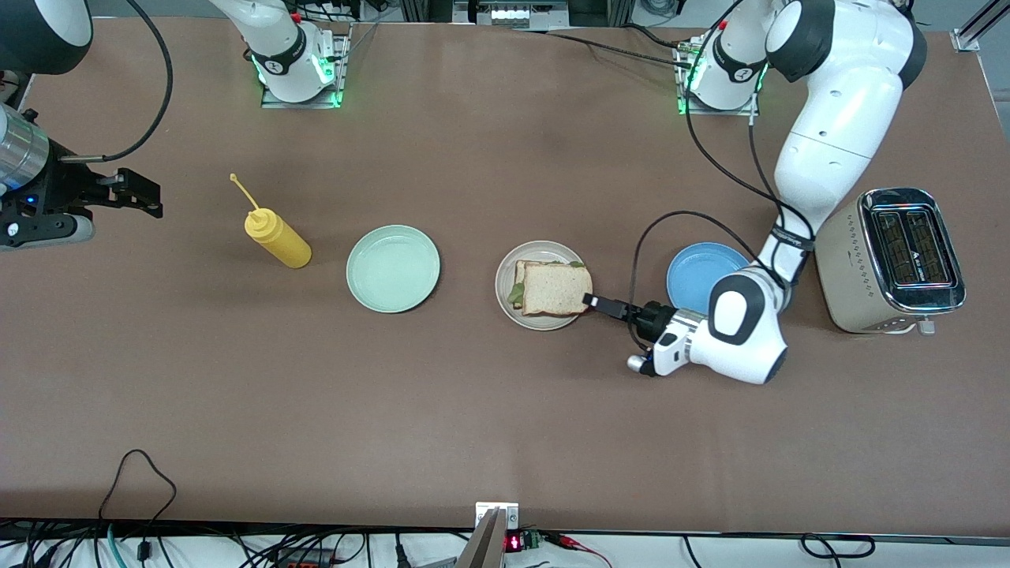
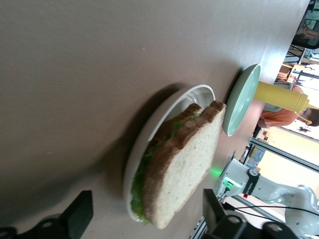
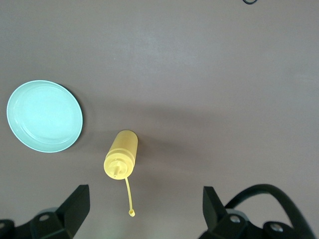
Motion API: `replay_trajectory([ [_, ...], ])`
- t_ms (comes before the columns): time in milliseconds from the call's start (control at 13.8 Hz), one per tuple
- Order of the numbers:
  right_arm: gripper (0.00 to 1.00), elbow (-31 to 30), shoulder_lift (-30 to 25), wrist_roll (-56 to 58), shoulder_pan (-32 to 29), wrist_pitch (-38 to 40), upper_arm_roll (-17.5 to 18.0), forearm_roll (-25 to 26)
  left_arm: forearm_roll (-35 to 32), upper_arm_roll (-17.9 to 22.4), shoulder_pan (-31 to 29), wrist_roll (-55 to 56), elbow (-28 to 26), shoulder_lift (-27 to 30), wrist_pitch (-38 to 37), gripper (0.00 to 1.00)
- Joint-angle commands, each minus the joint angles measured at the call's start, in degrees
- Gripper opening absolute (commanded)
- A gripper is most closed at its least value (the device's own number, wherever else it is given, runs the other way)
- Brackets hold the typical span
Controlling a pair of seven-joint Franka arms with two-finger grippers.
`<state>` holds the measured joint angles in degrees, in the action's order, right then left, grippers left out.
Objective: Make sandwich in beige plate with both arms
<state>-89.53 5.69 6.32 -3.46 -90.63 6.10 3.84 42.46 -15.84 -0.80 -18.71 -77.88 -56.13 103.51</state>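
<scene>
The sandwich point(image 1: 555, 288) is seen assembled on the beige plate point(image 1: 505, 296), between the mint and blue plates. The left gripper point(image 1: 597, 303) is released, empty, at the plate's edge; the right gripper point(image 1: 134, 193) waits open above the table. Likely the closing step: a clean withdrawal is called for.

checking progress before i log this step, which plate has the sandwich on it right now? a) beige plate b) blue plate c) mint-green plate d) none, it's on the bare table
a: the sandwich lies on the beige plate, between the empty mint-green plate and the blue plate, with the open left gripper at its edge.
</scene>
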Motion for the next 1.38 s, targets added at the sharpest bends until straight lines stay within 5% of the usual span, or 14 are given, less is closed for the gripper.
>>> replay_trajectory([
  [0,1.0,-1.4,-1.6,-0.5,0.4,0.2,-0.4,-0.9,-3.2,-0.1,-1.0,-0.8,-0.2,1.7,-0.3,1.0],
  [654,1.0,-1.4,-1.6,-0.5,0.4,-0.2,-0.3,-0.9,-9.9,0.1,-6.6,0.2,-0.8,10.9,-5.9,1.0],
  [1308,1.0,-1.4,-1.6,-0.5,0.3,-0.3,-0.4,-0.9,-33.0,0.2,-7.5,3.7,-1.0,20.0,-8.5,1.0],
])
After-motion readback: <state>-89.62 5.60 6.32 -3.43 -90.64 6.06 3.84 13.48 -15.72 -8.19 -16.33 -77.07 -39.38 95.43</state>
